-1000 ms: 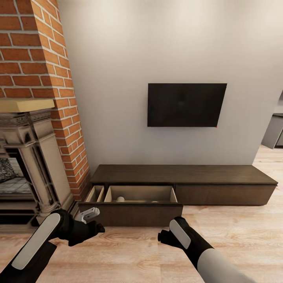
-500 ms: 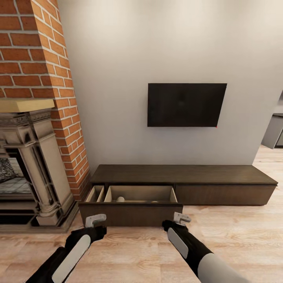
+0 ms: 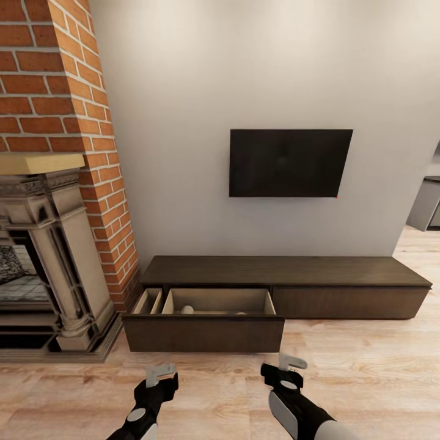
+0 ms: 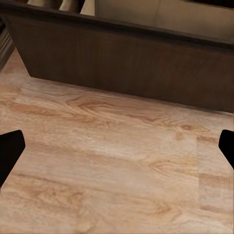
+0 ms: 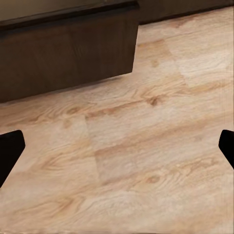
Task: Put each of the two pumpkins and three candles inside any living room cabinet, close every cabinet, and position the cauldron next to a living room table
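The cabinet runs long, low and dark brown along the white wall. Its left drawer is pulled out over the floor. A small pale round thing lies inside; I cannot tell what it is. My left gripper hangs open over the floor in front of the drawer, on its left side. My right gripper is open just past the drawer's right corner. In the left wrist view the drawer front stands a short way ahead of the left gripper. The right gripper holds nothing. Pumpkins, candles, cauldron and table are out of view.
A red brick chimney with a stone fireplace surround stands left of the cabinet. A black TV hangs on the wall above it. Grey cupboards show at the far right. Wood floor stretches rightward.
Both grippers have drawn back from the drawer front and now sit lower in the head view. The left arm has swung from the left side to point straight ahead. The drawer has not moved.
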Motion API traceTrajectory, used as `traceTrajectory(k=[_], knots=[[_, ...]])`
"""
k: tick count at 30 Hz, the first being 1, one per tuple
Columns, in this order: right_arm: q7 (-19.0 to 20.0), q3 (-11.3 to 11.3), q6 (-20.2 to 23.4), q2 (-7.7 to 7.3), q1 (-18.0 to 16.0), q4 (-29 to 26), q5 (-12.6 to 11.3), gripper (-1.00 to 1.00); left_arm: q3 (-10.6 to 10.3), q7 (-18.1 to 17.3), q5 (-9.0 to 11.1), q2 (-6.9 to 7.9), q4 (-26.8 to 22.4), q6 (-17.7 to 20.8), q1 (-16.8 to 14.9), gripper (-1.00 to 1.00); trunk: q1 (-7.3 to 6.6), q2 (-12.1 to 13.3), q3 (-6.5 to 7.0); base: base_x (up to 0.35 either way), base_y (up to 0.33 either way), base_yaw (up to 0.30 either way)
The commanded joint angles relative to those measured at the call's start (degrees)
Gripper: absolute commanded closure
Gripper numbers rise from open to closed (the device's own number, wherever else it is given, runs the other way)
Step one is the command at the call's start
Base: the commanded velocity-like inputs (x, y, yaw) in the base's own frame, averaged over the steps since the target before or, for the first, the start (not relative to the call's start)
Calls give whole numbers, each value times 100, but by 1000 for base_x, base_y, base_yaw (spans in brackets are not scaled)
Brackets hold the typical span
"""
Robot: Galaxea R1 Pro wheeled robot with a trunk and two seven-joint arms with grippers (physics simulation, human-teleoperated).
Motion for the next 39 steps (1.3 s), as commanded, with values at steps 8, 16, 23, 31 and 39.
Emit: traceTrajectory(k=[8,16,23,31,39], knots=[[224,48,-643,-2,-6,412,-52,-100,-54,48,53,4,12,-92,-8,-100,176,-327,-151,0,0,0],[234,56,-939,-2,112,440,20,-100,-50,48,9,-15,-18,-93,-14,-100,352,-647,-294,0,0,0],[233,57,-1124,5,125,449,453,-100,-34,37,-298,-148,-13,-100,-37,-100,506,-928,-420,0,0,0],[233,63,-1141,3,126,446,519,-100,-28,31,-366,-166,-28,-134,-43,-100,682,-1249,-563,0,0,0],[241,252,-1170,41,126,442,726,-100,-18,27,-404,-161,2,-146,-43,-100,857,-1570,-707,0,0,0]])
